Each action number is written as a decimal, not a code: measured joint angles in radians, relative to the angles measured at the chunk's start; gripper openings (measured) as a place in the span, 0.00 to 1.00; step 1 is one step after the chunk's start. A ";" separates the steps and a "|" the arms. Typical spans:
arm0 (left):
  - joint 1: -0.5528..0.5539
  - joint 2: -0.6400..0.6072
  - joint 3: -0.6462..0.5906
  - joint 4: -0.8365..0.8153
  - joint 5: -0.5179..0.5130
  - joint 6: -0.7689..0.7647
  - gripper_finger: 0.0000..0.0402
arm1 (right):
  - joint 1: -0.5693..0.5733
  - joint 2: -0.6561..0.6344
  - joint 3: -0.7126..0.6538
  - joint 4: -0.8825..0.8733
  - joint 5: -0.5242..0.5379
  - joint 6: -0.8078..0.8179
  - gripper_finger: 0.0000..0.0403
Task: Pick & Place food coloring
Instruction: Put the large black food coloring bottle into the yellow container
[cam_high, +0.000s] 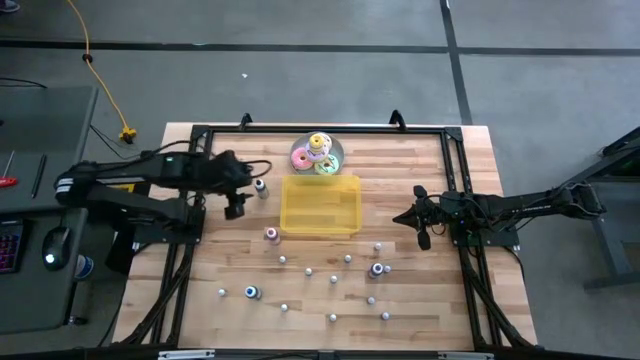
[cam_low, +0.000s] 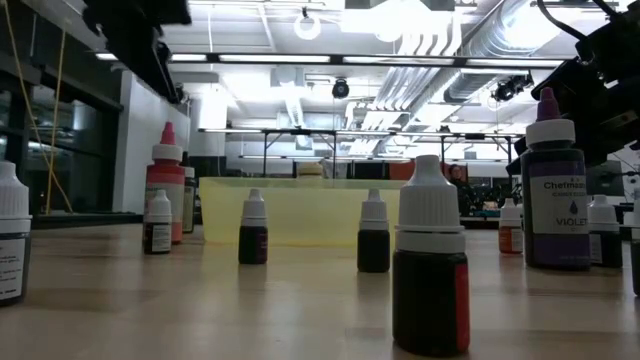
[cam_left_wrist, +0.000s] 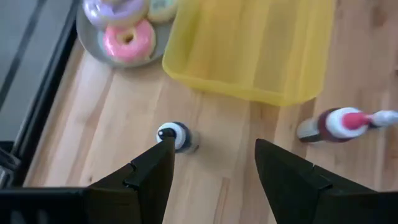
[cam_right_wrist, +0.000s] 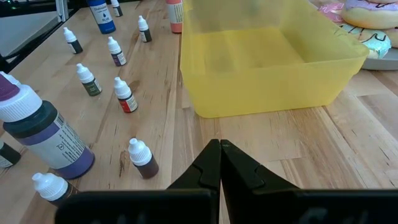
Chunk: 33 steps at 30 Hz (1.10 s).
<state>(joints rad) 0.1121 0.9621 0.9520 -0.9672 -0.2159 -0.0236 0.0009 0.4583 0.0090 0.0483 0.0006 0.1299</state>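
The food coloring is a scatter of tiny pale-capped bottles (cam_high: 335, 280) standing on the wooden table in front of the yellow tray (cam_high: 320, 205), with bigger pink (cam_high: 271, 234), blue (cam_high: 251, 292) and purple (cam_high: 377, 269) ones among them. One bigger black-tipped bottle (cam_high: 261, 187) stands left of the tray. My left gripper (cam_high: 235, 207) hovers open beside it. In the left wrist view this bottle (cam_left_wrist: 174, 135) shows just past one fingertip of the gripper (cam_left_wrist: 214, 158). My right gripper (cam_high: 420, 228) waits shut right of the tray, also seen in its wrist view (cam_right_wrist: 219, 149).
A round plate of pastel ring toys (cam_high: 318, 155) sits behind the tray. A dark metal frame (cam_high: 455, 180) runs along the table's sides. The low view shows bottles (cam_low: 428, 260) standing upright across the near half. Bare wood lies between the tray and the right gripper.
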 joint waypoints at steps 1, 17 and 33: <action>0.018 0.023 0.000 0.001 0.010 0.009 0.54 | 0.000 0.000 0.000 0.000 0.000 0.000 0.00; 0.255 0.161 0.000 0.035 0.029 -0.052 0.85 | 0.000 0.000 0.000 0.000 0.000 0.000 0.00; 0.280 0.422 0.085 0.001 0.107 -0.074 0.85 | 0.000 0.000 0.000 0.000 0.000 0.000 0.00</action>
<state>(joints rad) 0.3923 1.3844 1.0373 -0.9660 -0.1086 -0.0977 0.0006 0.4583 0.0090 0.0483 0.0006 0.1299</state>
